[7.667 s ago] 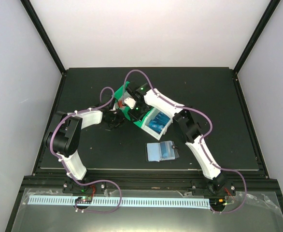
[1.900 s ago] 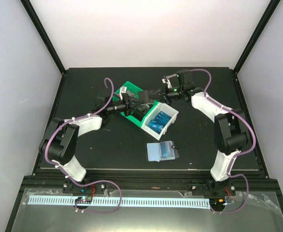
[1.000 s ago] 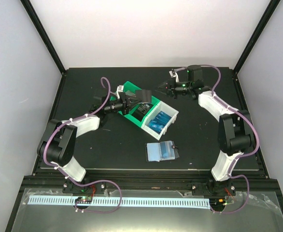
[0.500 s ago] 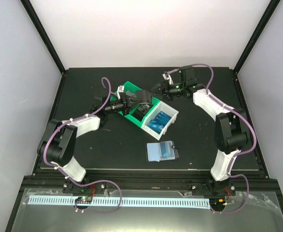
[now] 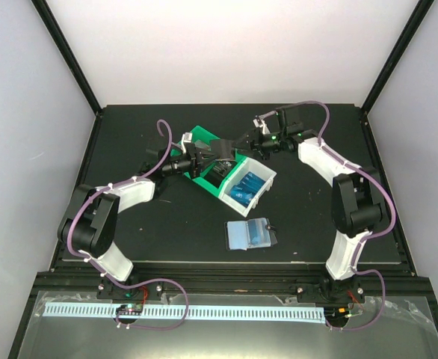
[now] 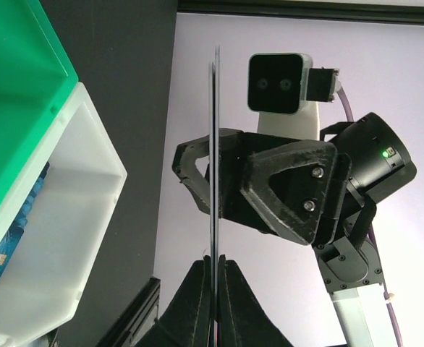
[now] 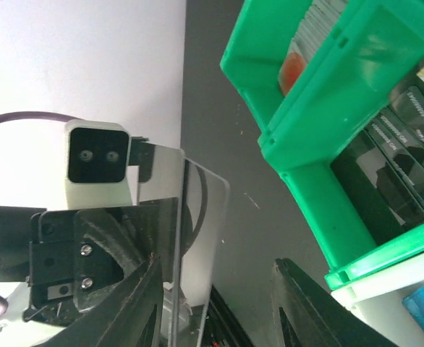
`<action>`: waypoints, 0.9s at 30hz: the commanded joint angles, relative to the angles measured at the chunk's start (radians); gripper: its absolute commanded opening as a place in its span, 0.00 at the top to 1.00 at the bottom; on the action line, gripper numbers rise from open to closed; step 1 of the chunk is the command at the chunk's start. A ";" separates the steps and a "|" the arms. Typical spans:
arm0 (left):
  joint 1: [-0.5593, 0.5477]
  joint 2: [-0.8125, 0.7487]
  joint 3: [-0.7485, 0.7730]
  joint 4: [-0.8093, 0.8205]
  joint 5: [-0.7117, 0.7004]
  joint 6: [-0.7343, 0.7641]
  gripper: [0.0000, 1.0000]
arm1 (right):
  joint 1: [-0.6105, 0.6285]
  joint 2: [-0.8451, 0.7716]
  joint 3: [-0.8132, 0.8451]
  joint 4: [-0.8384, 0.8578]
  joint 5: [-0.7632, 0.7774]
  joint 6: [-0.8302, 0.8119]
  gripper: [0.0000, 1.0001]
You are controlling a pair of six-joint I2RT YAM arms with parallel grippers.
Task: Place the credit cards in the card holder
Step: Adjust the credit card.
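Observation:
My left gripper (image 5: pixel 206 155) is shut on a thin grey credit card (image 5: pixel 223 146) with a dark arc, held up above the bins. The left wrist view shows this card (image 6: pixel 214 144) edge-on, pinched between the left gripper's fingertips (image 6: pixel 214 262). My right gripper (image 5: pixel 245 140) faces it, open. In the right wrist view the card (image 7: pixel 205 231) stands between the right gripper's spread fingers (image 7: pixel 215 264), close to the left one, not clamped. The card holder (image 5: pixel 249 234) lies open on the table in front, clear sleeves up, with blue cards in it.
A green bin (image 5: pixel 196 138) holding dark cards (image 7: pixel 393 166) adjoins a white bin (image 5: pixel 258 196) with blue cards (image 5: pixel 243 185) under both grippers. Black frame posts and pale walls stand around the table.
The right gripper has opened and moved right, up to the card in the left gripper. The left arm and its card have moved up.

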 commanded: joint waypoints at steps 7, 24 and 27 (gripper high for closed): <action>-0.006 -0.019 0.014 -0.001 -0.014 -0.001 0.98 | 0.020 0.033 0.010 0.057 -0.059 0.030 0.69; -0.002 0.005 0.007 -0.161 -0.036 0.128 0.92 | 0.014 0.049 -0.002 0.082 0.000 0.052 0.99; 0.000 0.033 0.001 -0.167 -0.031 0.144 0.88 | -0.004 0.051 -0.021 0.079 0.023 0.045 0.99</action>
